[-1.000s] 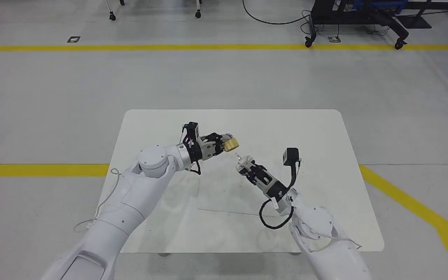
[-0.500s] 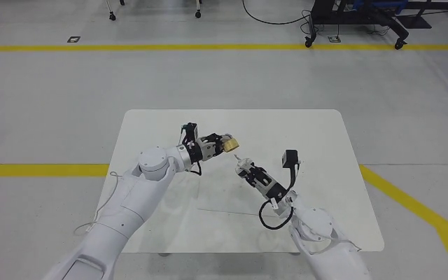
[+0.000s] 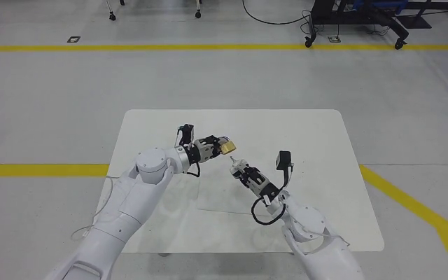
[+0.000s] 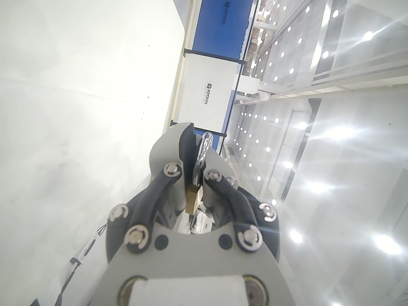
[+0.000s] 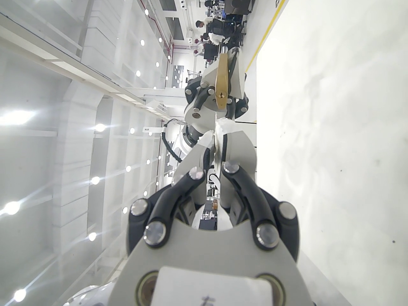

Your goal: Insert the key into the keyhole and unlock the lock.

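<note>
Pinching a small thin piece that I take for the key (image 3: 234,162), the right gripper (image 5: 217,135) has its fingers pressed together on it, with the tip pointing toward the lock (image 5: 221,74). The key is too small to make out its teeth. Just ahead of it, near but not touching, the brass lock shows its keyhole (image 5: 220,94) to the right wrist camera, nearly on the line of the key. The left gripper (image 4: 200,151) is clamped on the lock and holds it in the air above the white table (image 3: 315,140), near the table's middle.

I judge that the step in hand is the alignment before insertion: the key is not yet in the keyhole. The next move asks for a short, straight advance of the key, with its blade turned to match the slot, while the lock is kept steady; after that, a twist.

By count: one lock, one key, two grippers, one table.
</note>
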Action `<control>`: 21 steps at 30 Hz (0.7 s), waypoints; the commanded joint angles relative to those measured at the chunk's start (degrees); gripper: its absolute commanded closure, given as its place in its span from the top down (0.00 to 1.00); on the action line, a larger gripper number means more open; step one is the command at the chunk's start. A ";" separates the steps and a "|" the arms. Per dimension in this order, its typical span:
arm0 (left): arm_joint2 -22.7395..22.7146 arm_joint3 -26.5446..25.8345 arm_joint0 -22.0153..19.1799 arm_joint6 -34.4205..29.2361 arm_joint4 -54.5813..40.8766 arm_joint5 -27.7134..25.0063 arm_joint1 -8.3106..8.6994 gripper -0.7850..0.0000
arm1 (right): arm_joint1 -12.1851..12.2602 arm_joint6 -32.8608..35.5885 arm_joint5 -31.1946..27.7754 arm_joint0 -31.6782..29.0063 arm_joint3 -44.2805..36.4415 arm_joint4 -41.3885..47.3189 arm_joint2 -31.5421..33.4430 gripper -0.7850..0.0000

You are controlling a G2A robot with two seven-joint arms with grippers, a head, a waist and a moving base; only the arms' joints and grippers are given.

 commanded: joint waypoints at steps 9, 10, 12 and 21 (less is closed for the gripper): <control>-0.35 0.23 0.25 -0.95 0.54 0.89 -0.11 0.00 | -0.57 -0.76 0.97 1.25 1.57 0.07 -0.46 0.00; -0.34 0.30 0.24 -1.00 0.62 0.95 -0.13 0.00 | -0.63 -0.89 0.97 1.31 1.63 0.03 -0.51 0.00; -0.43 0.42 0.21 -0.99 0.84 1.11 -0.15 0.00 | -0.72 -0.93 1.02 1.42 1.80 0.00 -0.52 0.00; -0.27 0.65 0.15 -1.85 0.73 1.85 -0.46 0.00 | -1.15 -1.56 1.61 2.03 2.60 -0.69 -0.79 0.00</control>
